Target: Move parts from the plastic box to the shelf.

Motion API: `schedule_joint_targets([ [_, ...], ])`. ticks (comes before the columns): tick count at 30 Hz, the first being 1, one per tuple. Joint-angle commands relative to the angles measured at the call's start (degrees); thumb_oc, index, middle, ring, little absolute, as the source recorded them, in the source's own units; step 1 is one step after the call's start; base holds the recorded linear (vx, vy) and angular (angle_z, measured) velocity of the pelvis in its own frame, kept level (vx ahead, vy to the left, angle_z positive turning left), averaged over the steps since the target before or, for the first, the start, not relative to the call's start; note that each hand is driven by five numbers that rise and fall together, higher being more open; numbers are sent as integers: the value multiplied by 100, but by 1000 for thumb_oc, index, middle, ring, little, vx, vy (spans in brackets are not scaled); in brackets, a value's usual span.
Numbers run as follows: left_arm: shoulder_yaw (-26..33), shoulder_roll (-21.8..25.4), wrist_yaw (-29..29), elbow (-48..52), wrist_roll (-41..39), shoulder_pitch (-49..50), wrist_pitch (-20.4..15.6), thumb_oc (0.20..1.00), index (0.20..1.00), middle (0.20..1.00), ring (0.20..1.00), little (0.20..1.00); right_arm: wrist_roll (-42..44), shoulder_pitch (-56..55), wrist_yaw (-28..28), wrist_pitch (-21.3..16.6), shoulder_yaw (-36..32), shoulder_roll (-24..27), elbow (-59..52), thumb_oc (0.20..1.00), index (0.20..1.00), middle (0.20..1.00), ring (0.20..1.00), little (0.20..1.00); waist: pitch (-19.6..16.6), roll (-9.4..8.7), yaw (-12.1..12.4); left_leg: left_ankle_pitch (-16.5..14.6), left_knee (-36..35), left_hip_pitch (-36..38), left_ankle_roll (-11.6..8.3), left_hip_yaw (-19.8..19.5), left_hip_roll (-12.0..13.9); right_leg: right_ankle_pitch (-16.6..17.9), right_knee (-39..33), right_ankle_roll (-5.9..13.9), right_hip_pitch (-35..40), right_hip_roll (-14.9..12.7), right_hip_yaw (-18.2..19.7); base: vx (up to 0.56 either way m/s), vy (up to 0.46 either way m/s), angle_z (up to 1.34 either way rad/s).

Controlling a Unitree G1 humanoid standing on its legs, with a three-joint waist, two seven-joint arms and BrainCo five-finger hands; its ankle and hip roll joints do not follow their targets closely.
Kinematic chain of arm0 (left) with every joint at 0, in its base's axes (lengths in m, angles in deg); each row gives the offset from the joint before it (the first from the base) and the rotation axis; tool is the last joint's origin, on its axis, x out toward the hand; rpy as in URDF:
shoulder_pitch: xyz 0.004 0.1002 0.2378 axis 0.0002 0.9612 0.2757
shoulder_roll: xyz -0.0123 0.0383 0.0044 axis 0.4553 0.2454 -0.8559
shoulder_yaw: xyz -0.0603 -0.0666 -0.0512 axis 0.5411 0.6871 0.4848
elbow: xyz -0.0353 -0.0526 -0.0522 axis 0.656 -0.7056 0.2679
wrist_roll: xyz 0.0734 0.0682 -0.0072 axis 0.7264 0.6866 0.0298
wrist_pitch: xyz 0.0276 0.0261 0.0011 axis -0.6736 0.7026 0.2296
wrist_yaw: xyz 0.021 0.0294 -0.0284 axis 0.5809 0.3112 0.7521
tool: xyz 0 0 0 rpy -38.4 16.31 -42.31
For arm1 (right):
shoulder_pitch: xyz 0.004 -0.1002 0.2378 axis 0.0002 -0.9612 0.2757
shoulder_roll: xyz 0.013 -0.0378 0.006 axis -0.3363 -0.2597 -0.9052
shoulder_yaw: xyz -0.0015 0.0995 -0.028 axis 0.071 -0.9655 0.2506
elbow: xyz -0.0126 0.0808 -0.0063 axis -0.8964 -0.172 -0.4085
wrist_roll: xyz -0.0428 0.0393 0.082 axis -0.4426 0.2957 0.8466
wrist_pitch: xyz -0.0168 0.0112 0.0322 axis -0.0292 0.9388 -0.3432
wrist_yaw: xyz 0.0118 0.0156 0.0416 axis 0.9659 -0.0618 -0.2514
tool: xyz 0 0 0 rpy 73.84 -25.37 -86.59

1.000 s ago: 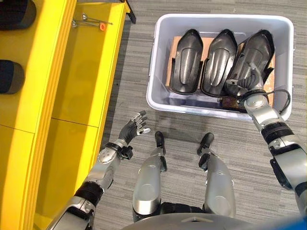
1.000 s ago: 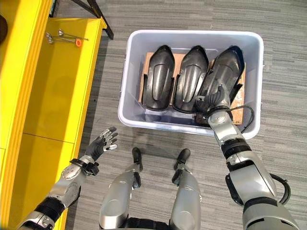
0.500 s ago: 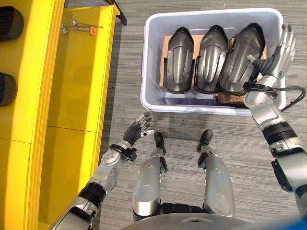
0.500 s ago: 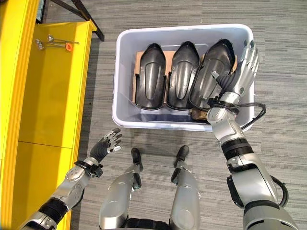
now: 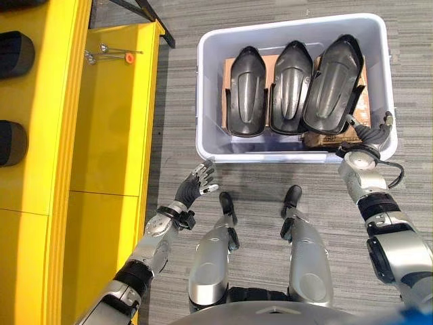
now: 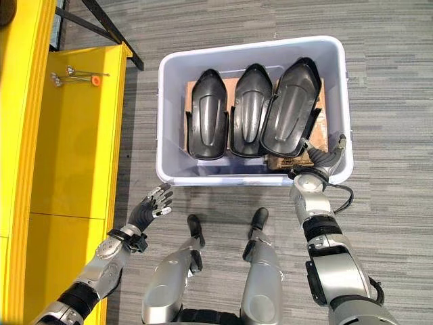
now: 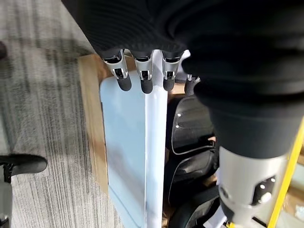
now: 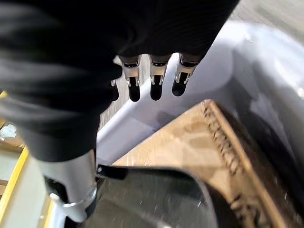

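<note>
Along the robot's left stood the yellow shelf (image 5: 101, 122), its lower ledge carrying a few small metal tools (image 5: 108, 51) with an orange tip near the far end, and two dark rounded parts (image 5: 12, 95) resting on the higher level at the very edge.

Next came the left hand (image 5: 193, 186), held low over the grey carpet (image 5: 176, 88) between the shelf and the plastic box (image 6: 250, 179). The forearm rose from the lower left and the hand tipped down, so the palm faced down; the fingers (image 7: 145, 76) were straight and slightly fanned, holding nothing (in the wrist view they pointed at the box's near wall without touching it).

The pale grey plastic box sat on the carpet ahead of the robot. Inside it, three black moulded parts (image 5: 291, 91) lay side by side on a sheet of cardboard (image 8: 190, 142), narrow ends pointing away; the rightmost one was tilted and overlapped its neighbour.

At the right, the right hand (image 5: 371, 139) sat at the box's near right corner, the arm reaching up from the lower right. Its fingers (image 8: 154, 78) hung straight and loose just above the cardboard and the rim of the rightmost part, gripping nothing. All three parts lay in the box.
</note>
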Motion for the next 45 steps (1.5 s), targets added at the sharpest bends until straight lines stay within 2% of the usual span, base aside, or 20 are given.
schedule_joint_targets([
  [1, -113, -116, -184, 198, -5, 163, -159, 1000, 1000, 1000, 1000, 1000, 108, 618, -61, -239, 10, 340, 154, 1000, 1000, 1000, 1000, 1000, -157, 140, 79, -196, 360, -380, -105, -195, -81, -861, 959, 421, -26, -195, 173, 0, 0, 0],
  [8, -202, -105, -117, 359, -40, 214, -113, 1000, 1000, 1000, 1000, 1000, -7, 756, -54, -157, 14, 436, 200, 1000, 1000, 1000, 1000, 1000, -157, 210, 85, -199, 381, -450, -110, -197, -97, -899, 1069, 404, -157, -200, 194, 4, 3, 2],
  [16, -274, -61, -148, 393, -43, 280, -130, 1000, 1000, 1000, 1000, 1000, -289, 969, 30, 201, 111, 620, 400, 1000, 1000, 1000, 1000, 1000, -157, 281, 118, -198, 423, -533, -121, -196, -103, -924, 1177, 395, -278, -227, 178, 0, 0, 0],
  [21, -332, -44, -213, 344, -70, 267, -178, 1000, 1000, 1000, 1000, 1000, -30, 1157, 116, 431, 199, 724, 810, 1000, 1000, 1000, 1000, 1000, -157, 324, 149, -203, 472, -605, -133, -194, -96, -950, 1258, 386, -361, -248, 174, 0, 0, 0],
  [25, -431, -40, -244, 337, -71, 215, -186, 1000, 1000, 1000, 1000, 1000, -347, 1352, 9, 553, 354, 884, 1191, 1000, 1000, 1000, 1000, 1000, -157, 395, 173, -199, 517, -698, -145, -172, -86, -983, 1374, 376, -487, -281, 171, 3, 8, 0],
  [33, -552, 27, -159, 365, -189, 121, -175, 1000, 1000, 1000, 1000, 1000, -122, 1636, -77, 807, 591, 987, 1598, 1000, 1000, 1000, 1000, 1000, -157, 474, 229, -191, 618, -939, -167, -177, -71, -1018, 1545, 367, -733, -354, 134, 2, 9, 1],
  [45, -577, 9, -261, 303, -266, 137, -229, 1000, 1000, 1000, 1000, 1000, -759, 1693, 53, 561, 795, 900, 1503, 1000, 1000, 1000, 1000, 1000, -157, 512, 281, -192, 696, -1143, -150, -174, -55, -1013, 1640, 355, -933, -389, 106, 0, 8, 2],
])
